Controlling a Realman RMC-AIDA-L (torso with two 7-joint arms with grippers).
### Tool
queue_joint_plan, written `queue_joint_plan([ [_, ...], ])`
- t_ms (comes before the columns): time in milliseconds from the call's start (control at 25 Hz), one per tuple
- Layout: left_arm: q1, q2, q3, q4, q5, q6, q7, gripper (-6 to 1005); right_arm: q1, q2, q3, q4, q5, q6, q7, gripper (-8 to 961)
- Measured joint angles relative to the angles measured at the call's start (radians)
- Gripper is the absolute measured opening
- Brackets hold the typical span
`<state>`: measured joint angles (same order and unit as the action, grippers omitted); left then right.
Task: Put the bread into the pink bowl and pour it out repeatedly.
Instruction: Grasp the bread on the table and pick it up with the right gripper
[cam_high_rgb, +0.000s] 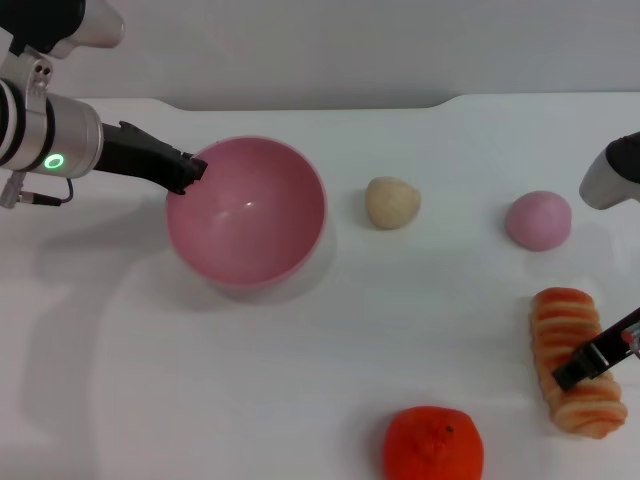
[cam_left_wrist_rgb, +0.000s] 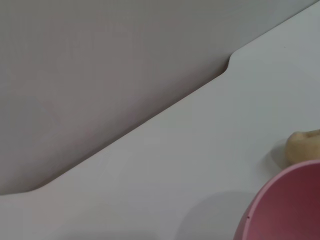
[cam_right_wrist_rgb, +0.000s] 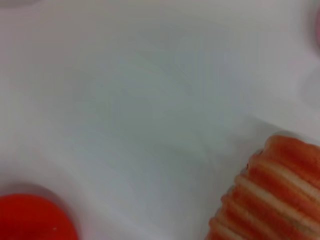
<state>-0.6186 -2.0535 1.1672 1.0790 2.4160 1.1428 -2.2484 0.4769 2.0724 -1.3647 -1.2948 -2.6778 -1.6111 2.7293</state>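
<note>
The pink bowl (cam_high_rgb: 245, 212) is held up, empty, over the white table at centre left. My left gripper (cam_high_rgb: 190, 170) is at the bowl's left rim and shut on it. In the left wrist view a piece of the pink bowl (cam_left_wrist_rgb: 290, 205) shows at one corner. The bread (cam_high_rgb: 565, 312), a ridged orange-and-cream loaf, lies on the table at the far right. My right gripper (cam_high_rgb: 592, 362) sits low over the middle of the loaf, touching or nearly touching it. One end of the bread (cam_right_wrist_rgb: 275, 195) fills a corner of the right wrist view.
A small beige ball (cam_high_rgb: 391, 202) lies just right of the bowl, and a matte pink ball (cam_high_rgb: 538, 220) farther right. A round orange fruit (cam_high_rgb: 433, 445) sits near the front edge. The table's back edge (cam_high_rgb: 450, 100) has a step.
</note>
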Motion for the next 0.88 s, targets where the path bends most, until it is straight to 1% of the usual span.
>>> queue_joint_plan([
  [400, 0.001, -0.001, 0.0, 0.0, 0.0, 0.0, -0.002, 43, 0.0, 0.0, 0.0, -0.001, 0.0, 0.001, -0.003, 338],
  [880, 0.0, 0.001, -0.007, 0.0, 0.0, 0.001, -0.003, 44, -0.002, 0.0, 0.0, -0.008, 0.0, -0.002, -0.005, 240],
])
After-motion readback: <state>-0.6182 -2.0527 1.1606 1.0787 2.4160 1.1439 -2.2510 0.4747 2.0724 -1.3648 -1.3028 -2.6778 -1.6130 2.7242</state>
